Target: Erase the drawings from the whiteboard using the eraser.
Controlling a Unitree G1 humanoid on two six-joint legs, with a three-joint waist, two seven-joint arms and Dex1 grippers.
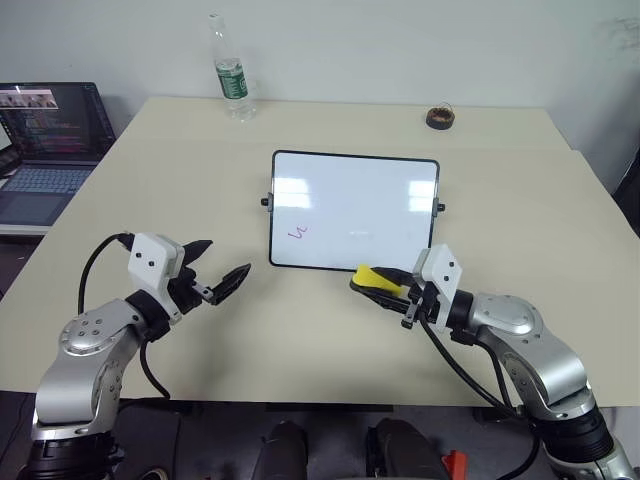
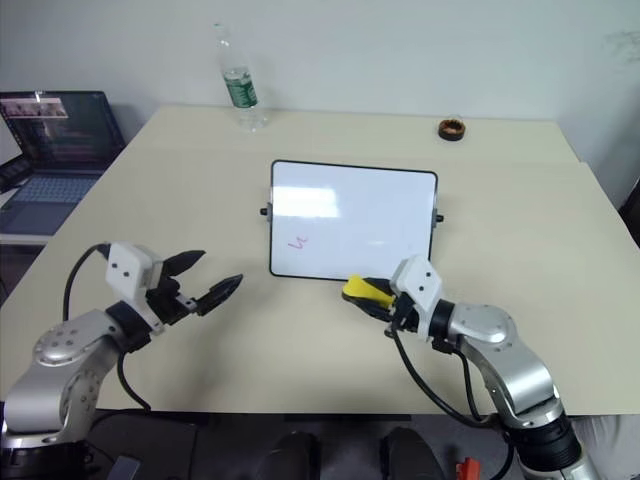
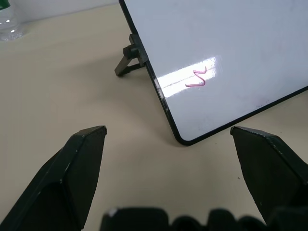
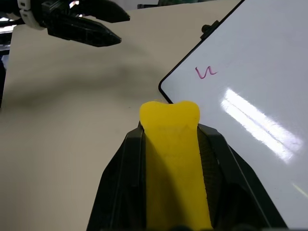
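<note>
1. My right pincer (image 1: 378,284) is clamped on the eraser (image 1: 372,276), whose yellow end sticks out past my fingertips. It sits just at the near edge of the whiteboard (image 1: 355,210), toward its right half.
2. My left pincer (image 1: 218,270) hangs with its jaws apart and nothing between them, over the bench (image 1: 500,190) near the board's near left corner, not touching it.
3. The whiteboard lies in the middle of the bench. The one mark I can make out is a small pink squiggle (image 1: 297,232) in the board's near left part, well apart from the eraser.
4. The step in hand, as I judge it, is carrying the eraser across to that squiggle. To do it well I should set the eraser's working face flat on the glossy surface before sliding, then travel along the near edge toward the left.
5. The board could skate on the bench under a sideways push. My free left pincer is well placed to steady the frame by the left knob, if it is needed.
6. Short overlapping strokes over the squiggle should beat one long pass, since the mark is much smaller than the eraser.
7. Counts: one whiteboard, one eraser, one drawing plainly seen, with possibly a faint trace near the board's middle that I cannot confirm.
8. Also one plastic bottle (image 1: 231,70), one dark ring (image 1: 440,117) and one laptop (image 1: 45,150).
</note>
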